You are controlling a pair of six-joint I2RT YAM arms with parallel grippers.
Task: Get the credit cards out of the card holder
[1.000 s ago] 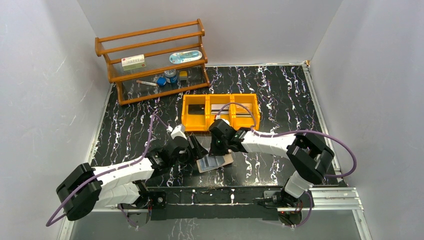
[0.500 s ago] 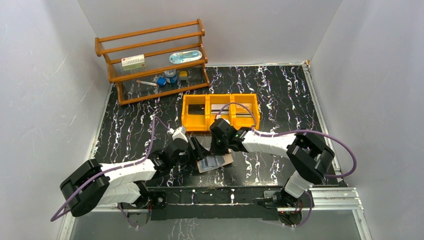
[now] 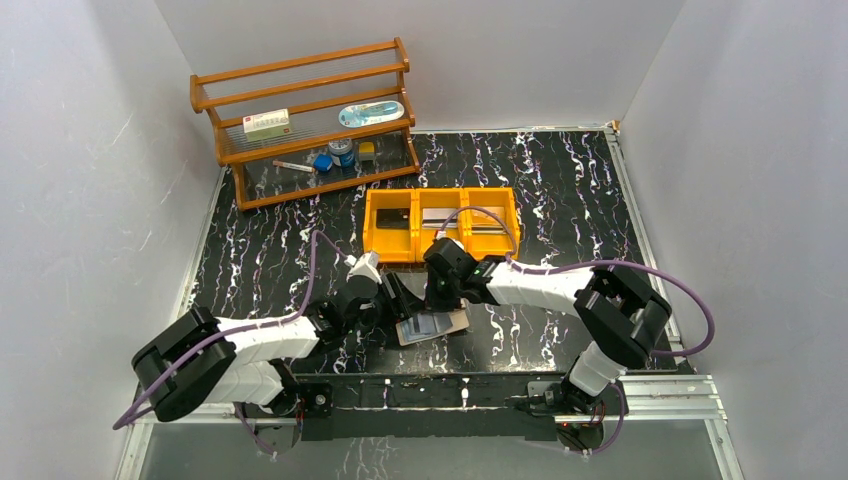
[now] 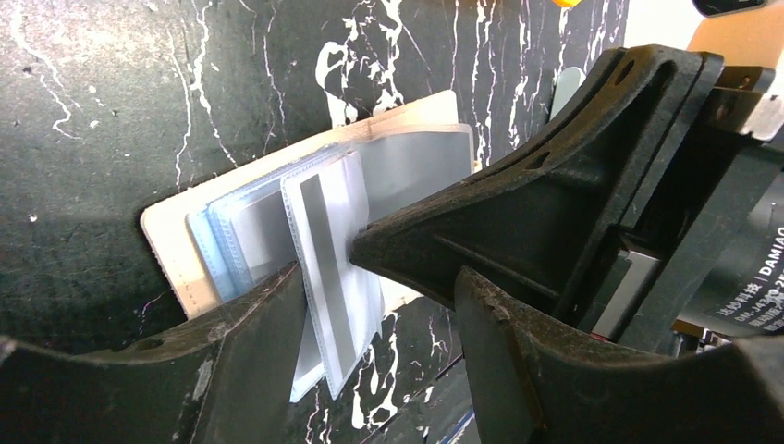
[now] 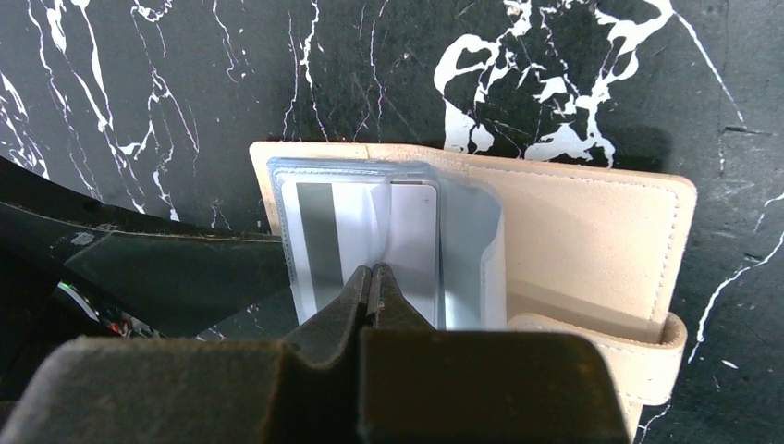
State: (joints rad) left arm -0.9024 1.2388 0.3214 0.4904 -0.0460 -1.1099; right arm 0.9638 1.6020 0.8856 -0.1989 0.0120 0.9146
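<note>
The card holder (image 3: 436,326) lies open at 6 o'clock from the yellow bin (image 3: 392,254). The right gripper (image 5: 373,274) has its jaws pressed together at a striped card (image 5: 314,242). The left gripper (image 4: 377,310), jaws spread, is closing over the striped card. If the pinch catches only the sleeve (image 5: 467,268), the whole holder could drag.

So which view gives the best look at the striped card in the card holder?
The right wrist view: the striped card faces the camera nearly flat, its grey stripe plain. The left wrist view shows it tilted and foreshortened. The top external view shows only the small card holder, no card detail.
</note>
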